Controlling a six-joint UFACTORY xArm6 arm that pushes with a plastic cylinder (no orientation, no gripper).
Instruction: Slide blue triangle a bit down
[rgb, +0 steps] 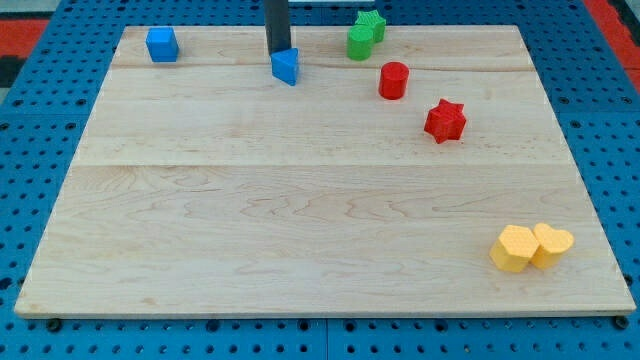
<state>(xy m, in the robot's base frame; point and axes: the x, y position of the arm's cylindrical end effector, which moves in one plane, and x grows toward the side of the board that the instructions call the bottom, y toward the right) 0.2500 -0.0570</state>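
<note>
Blocks: two blue, two green, two red, two yellow.

A straight, dark grey-black rod, smooth and round in section, is all that shows of the arm above the wooden board (320, 200). No cables, screws or markings can be made out along it. My tip (279, 52) is the rod's blunt, flat-cut lower end, the same dark colour throughout.
</note>
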